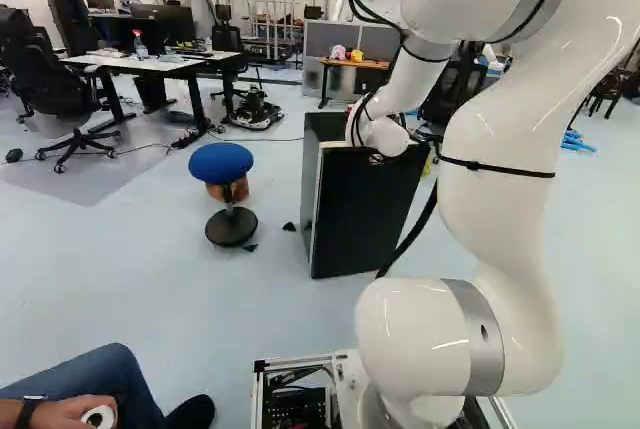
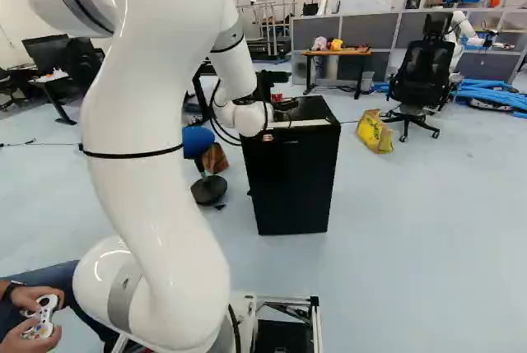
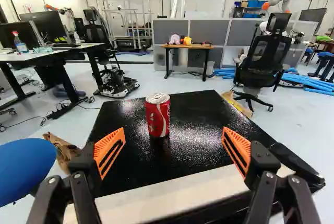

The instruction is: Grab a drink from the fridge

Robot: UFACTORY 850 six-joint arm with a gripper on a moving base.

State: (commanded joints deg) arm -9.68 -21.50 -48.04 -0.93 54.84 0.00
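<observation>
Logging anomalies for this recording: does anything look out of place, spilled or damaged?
The red can stands upright on top of the black fridge, odd if drinks should come from inside. A yellow bag lies crumpled on the floor nearby. No spill or damage is visible.

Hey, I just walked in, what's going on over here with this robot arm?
The white arm is reaching over to a small black fridge, with its gripper open near the top's front edge. A red drink can stands upright on top of the fridge, ahead of the gripper and not gripped. Off to the side, a person's hands hold a white game controller, so they may be steering the arm, though I can't confirm that.
</observation>
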